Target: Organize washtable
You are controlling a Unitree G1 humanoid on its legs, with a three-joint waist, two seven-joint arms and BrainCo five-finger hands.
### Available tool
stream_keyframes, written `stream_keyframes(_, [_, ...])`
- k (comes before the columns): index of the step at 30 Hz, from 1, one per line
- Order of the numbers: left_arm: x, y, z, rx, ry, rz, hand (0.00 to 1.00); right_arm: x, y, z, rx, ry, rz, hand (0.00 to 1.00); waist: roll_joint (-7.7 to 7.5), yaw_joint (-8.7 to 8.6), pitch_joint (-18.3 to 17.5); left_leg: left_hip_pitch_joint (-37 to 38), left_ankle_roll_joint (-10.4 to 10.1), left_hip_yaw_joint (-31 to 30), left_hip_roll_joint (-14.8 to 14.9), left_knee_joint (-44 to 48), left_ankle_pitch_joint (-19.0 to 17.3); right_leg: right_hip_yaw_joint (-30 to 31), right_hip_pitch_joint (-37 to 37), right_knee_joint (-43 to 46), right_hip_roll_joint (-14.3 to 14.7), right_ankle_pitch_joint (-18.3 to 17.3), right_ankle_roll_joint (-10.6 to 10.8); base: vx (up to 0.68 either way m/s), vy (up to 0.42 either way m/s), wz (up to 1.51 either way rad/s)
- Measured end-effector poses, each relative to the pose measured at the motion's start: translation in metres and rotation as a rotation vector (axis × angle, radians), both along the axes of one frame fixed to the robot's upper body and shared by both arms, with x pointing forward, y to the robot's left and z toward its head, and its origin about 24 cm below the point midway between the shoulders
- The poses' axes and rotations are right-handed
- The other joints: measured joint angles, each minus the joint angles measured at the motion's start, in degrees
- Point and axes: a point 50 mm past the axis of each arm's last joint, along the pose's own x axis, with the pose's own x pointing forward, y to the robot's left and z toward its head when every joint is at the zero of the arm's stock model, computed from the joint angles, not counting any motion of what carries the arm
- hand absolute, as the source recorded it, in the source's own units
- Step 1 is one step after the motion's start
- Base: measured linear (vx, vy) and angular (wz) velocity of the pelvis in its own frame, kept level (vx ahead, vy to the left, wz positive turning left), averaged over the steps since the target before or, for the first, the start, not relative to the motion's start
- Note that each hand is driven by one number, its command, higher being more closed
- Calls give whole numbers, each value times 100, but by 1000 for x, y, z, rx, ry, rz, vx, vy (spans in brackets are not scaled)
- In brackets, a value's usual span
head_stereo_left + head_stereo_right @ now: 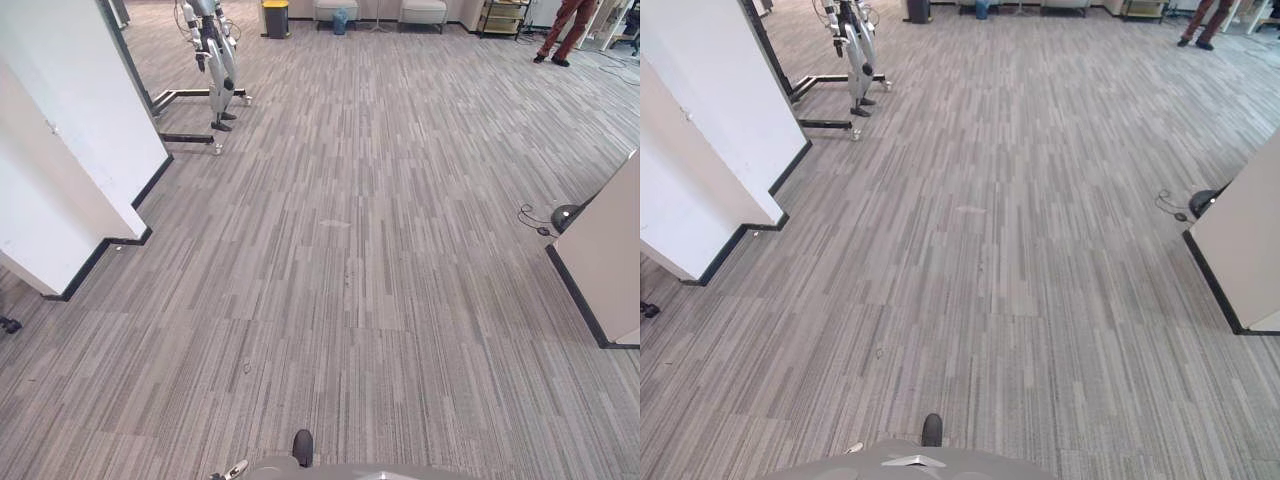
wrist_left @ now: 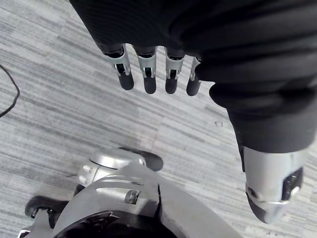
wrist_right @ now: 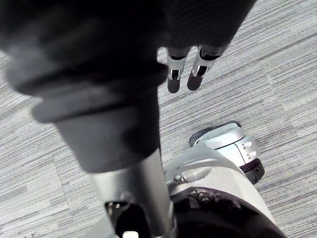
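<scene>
My left hand (image 2: 148, 74) hangs at my side over the grey striped carpet (image 2: 59, 109), its fingers straight and relaxed and its thumb (image 2: 270, 193) apart, holding nothing. My right hand (image 3: 181, 74) hangs the same way over the carpet on the other side, fingers relaxed and nothing in them. In the eye views a wide stretch of the carpet floor (image 1: 350, 260) lies ahead of me.
White partition walls (image 1: 70, 150) with black bases stand on the left, and a beige panel (image 1: 610, 260) on the right with a small black object (image 1: 565, 215) by it. A wheeled stand (image 1: 215, 70) is at the far left. Far back are a yellow-topped bin (image 1: 275, 18) and a person's legs (image 1: 565, 30).
</scene>
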Motion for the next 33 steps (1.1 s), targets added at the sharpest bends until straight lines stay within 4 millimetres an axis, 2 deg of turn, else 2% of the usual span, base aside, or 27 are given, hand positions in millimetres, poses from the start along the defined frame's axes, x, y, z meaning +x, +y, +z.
stream_keyframes(4, [0,0,0,3,2,-3,0,-2,-2,0,8,-3,-54,0,15,-8,12,-36,0,-5,0,0,-1,-1,-15,-37,4,-7,15,0,0,0])
stream_keyframes(7, [4,-1,0,-1,-9,16,0,-2,-3,0,20,-1,-95,0,17,-3,-6,-318,37,-5,-1,94,-26,1,-294,-51,3,-13,35,4,11,1])
stream_keyframes(9, [9,-1,0,1,-24,31,0,2,-2,0,27,-17,-152,0,32,13,5,-976,113,23,-48,861,-358,-18,-583,-36,-33,1,65,31,59,4])
stream_keyframes(10, [13,-1,1,6,-39,34,0,3,-4,0,27,-25,-187,0,69,17,60,-1416,250,81,-73,1631,-753,-67,-668,6,-76,-50,129,118,91,5])
stream_keyframes(11, [12,-2,1,8,-41,45,0,0,-4,0,30,-25,-223,0,81,34,66,-1673,322,178,-102,2264,-1071,-184,-669,78,-163,-137,263,279,130,14])
stream_keyframes(12, [11,-3,2,10,-47,57,0,-4,-3,0,29,-19,-238,0,81,43,54,-1724,425,409,-136,2829,-1492,-288,-556,376,-269,-251,580,323,101,12])
stream_keyframes(13, [11,-6,1,4,-49,60,0,-3,-6,1,20,-26,-236,0,173,43,56,-1682,439,459,-77,2944,-1748,-286,-678,871,-221,-268,583,268,168,19])
stream_keyframes(14, [13,-9,0,-9,-54,78,0,3,-8,2,12,-59,-218,0,242,52,67,-1598,475,417,-63,3089,-2024,-281,-1383,2547,-305,-191,649,231,166,11])
stream_keyframes(15, [21,-6,3,0,-79,71,0,7,-6,2,25,-86,-218,0,208,47,88,-1402,515,418,-96,3057,-2167,-198,-2192,4237,-479,445,429,241,188,10])
stream_keyframes(16, [24,-2,4,12,-94,68,0,12,-2,2,34,-109,-214,0,121,39,143,-1223,523,421,-117,3018,-2261,-165,-2679,5195,-576,556,347,293,105,-4])
stream_keyframes(18, [28,2,7,23,-112,64,0,17,3,3,47,-150,-209,0,19,45,202,-696,526,434,-96,2756,-2399,-335,-3369,5919,-572,524,290,283,105,-21])
stream_keyframes(19, [32,2,8,25,-124,62,0,20,4,3,51,-168,-205,0,8,27,204,-440,530,442,-90,2447,-2407,-557,-3644,5820,-560,473,200,351,108,-21])
stream_keyframes(20, [42,0,9,18,-155,65,0,22,4,4,55,-190,-204,0,23,-44,195,-50,416,457,-68,1922,-2454,-954,-3918,5202,-514,470,179,493,14,7])
stream_keyframes(21, [58,0,13,17,-204,60,0,24,6,4,57,-205,-218,0,16,-145,209,143,345,552,13,1991,-2612,-1357,-4045,4040,-478,534,155,410,-60,30])
stream_keyframes(22, [69,-5,15,7,-234,53,0,24,0,6,40,-218,-246,0,189,-183,235,177,287,424,243,2032,-2722,-1581,-4068,3376,-280,609,138,257,-72,36])
stream_keyframes(23, [84,-10,17,-4,-274,43,0,20,0,4,35,-193,-295,0,70,-139,305,401,363,406,69,1884,-2788,-1642,-3962,1921,-154,968,194,107,-22,29])
stream_keyframes(24, [87,-14,18,-14,-281,32,0,17,3,3,39,-178,-321,0,49,-137,296,535,386,341,-20,1790,-2845,-1635,-3893,1264,-112,1196,214,393,-55,51])
stream_keyframes(25, [97,-24,19,-42,-303,-5,0,11,6,2,44,-149,-355,0,67,-226,284,776,392,149,-99,1596,-2963,-1536,-3931,775,-58,1395,198,620,-149,75])
stream_keyframes(26, [96,-34,17,-73,-301,-5,0,7,2,2,29,-137,-383,0,234,-342,194,904,195,42,30,1565,-3107,-1528,-4021,970,61,1443,-125,892,-285,98])
stream_keyframes(27, [81,-45,11,-101,-262,9,0,-2,-7,3,5,-123,-387,0,459,-400,30,965,-168,-166,254,2146,-3211,-1604,-3864,1058,343,1435,-602,810,-356,83])
stream_keyframes(28, [82,-45,12,-104,-270,19,0,-5,-5,3,9,-114,-396,0,466,-408,-1,690,-193,-225,234,3103,-3199,-1570,-3672,951,523,1531,-751,802,-379,68])
stream_keyframes(29, [85,-46,13,-110,-285,70,0,-4,-15,5,-11,-123,-389,0,728,-392,4,51,-554,-277,479,4914,-2862,-1488,-3271,863,851,1700,-1291,482,-288,23])
stream_keyframes(30, [83,-45,13,-109,-287,87,0,1,-22,7,-31,-138,-377,0,798,-316,-23,-272,-707,-256,571,5628,-2198,-1407,-3132,867,957,1504,-1379,436,-245,-35])
stream_keyframes(31, [79,-43,12,-106,-280,121,0,22,-28,10,-44,-200,-347,0,797,-120,42,-732,-700,-73,650,6689,-692,-1163,-2687,809,1081,1269,-1348,282,-215,-65])
stream_keyframes(32, [79,-40,12,-103,-285,127,0,38,-23,11,-28,-238,-326,0,719,-56,135,-1056,-525,19,712,7367,-794,-1009,-2246,732,1156,1150,-1323,211,-275,-72])
stream_keyframes(33, [78,-30,13,-76,-285,117,0,66,-13,12,7,-294,-266,0,538,80,231,-1646,-202,103,747,7892,-1325,-749,-1548,475,1178,999,-1324,52,-203,-46])
